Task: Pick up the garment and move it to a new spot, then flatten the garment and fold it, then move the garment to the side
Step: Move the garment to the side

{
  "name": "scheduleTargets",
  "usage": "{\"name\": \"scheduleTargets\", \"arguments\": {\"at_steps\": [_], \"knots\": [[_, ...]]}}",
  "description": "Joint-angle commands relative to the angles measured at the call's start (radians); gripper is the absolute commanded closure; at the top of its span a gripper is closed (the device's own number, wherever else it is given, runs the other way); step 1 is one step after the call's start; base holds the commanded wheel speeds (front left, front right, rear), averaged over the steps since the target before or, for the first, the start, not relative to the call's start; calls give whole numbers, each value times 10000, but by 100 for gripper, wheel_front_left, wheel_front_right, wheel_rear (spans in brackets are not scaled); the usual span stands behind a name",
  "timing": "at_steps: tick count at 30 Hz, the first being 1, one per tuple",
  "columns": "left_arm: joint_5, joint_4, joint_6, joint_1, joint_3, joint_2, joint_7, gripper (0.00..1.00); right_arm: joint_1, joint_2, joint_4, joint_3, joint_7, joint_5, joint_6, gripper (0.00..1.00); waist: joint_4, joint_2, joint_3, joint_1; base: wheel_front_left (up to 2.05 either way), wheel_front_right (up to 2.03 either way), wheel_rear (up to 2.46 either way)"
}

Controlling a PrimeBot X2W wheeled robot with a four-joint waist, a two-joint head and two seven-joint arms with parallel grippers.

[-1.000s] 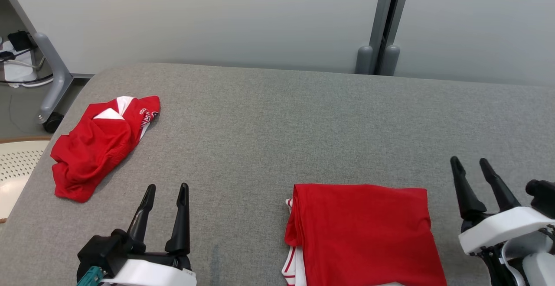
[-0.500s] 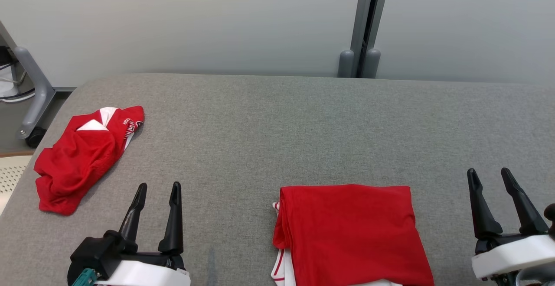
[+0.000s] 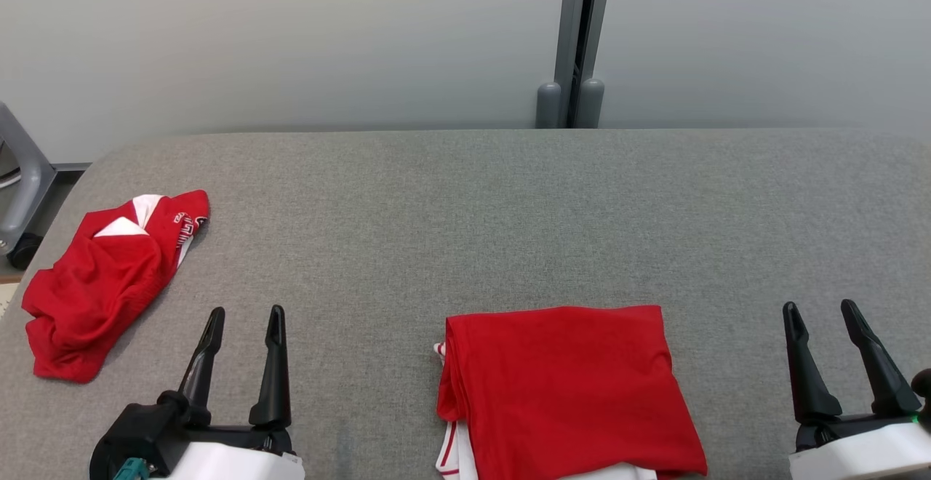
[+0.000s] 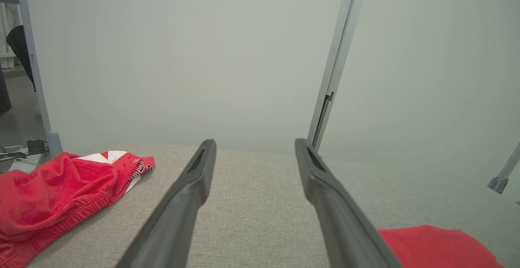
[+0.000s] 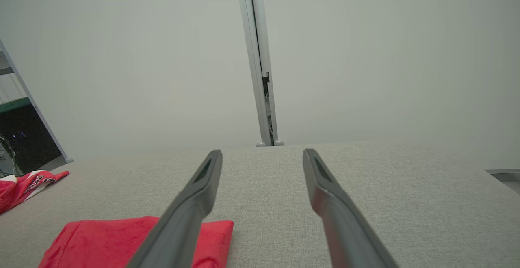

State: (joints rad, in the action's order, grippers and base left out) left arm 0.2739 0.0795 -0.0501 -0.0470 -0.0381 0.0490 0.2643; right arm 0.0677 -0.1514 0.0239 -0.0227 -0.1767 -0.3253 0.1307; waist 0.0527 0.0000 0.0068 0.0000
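A red garment [image 3: 560,393] lies folded flat on the grey table [image 3: 473,204] near the front edge, white trim showing at its lower left; it also shows as the folded garment [image 4: 430,245] [image 5: 122,239] in both wrist views. A second red garment [image 3: 102,276] with white patches lies crumpled at the table's left end, also seen as the crumpled garment [image 4: 57,189] [image 5: 24,184]. My left gripper [image 3: 244,315] stands open at the lower left, between the two garments, holding nothing. My right gripper [image 3: 820,309] stands open at the lower right, to the right of the folded garment, empty.
A pale wall with a grey vertical post [image 3: 578,36] runs behind the table. A grey stand leg with a caster [image 3: 22,196] sits off the table's left end. The table's broad middle and right are bare grey fabric.
The head camera has swung right, shifting the whole picture left and down. The right gripper has shifted sideways at the right edge. Both garments lie as before.
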Motion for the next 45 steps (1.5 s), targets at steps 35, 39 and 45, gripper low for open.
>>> {"name": "scheduleTargets", "arguments": {"at_steps": [35, 39, 45], "knots": [[217, 431, -90, 419, -366, 32, -3, 0, -2650, 67, 5295, 1676, 5860, -2115, 2, 0, 1021, 0, 348, 0, 0, 0, 0], [211, 435, -43, 405, -383, 33, -1, 0, -2639, 207, 5353, 1874, 5861, -2359, 2, 45, 1021, 0, 357, 0, 0, 0, 0], [188, 404, 13, 407, -435, 32, -3, 0, -2831, 17, 5244, 1969, 5280, -2543, 2, 100, 911, 0, 352, 0, 0, 0, 0]]}}
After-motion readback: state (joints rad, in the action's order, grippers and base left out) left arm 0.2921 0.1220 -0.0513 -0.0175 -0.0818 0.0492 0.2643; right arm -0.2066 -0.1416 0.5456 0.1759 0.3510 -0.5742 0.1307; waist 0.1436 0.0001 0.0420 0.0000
